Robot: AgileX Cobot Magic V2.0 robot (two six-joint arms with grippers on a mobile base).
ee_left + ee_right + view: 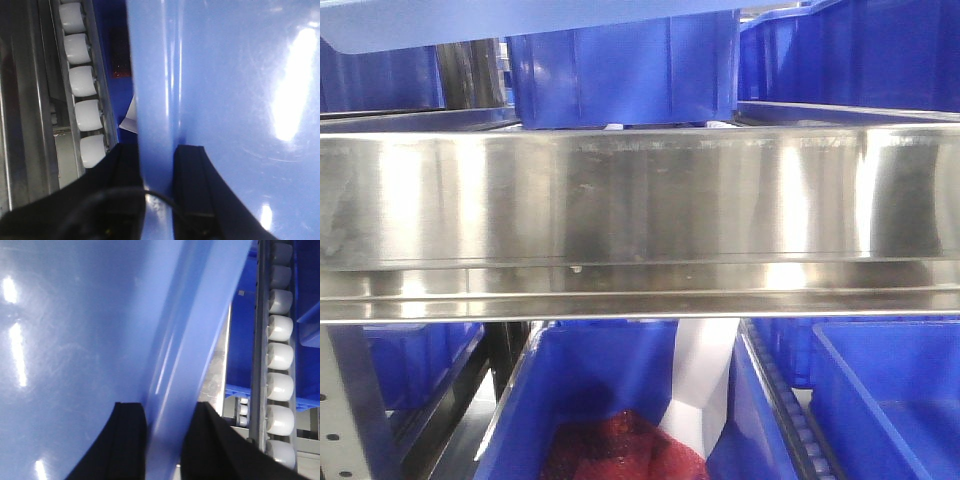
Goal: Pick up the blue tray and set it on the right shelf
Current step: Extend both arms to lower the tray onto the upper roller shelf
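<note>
The light blue tray fills both wrist views. My left gripper [159,165] is shut on the tray's left rim [155,100], one black finger on each side of it. My right gripper [167,422] is shut on the tray's right rim [200,330] the same way. In the front view only an edge of the tray [520,20] shows at the top left, held above the right shelf's tall stainless-steel front lip [640,200]. Neither gripper shows in the front view.
Deep dark-blue bins stand on the shelf behind the lip [620,70] and on the level below [880,400]; one lower bin holds something red [620,450]. White roller tracks run beside the tray in the left wrist view [82,80] and in the right wrist view [280,360].
</note>
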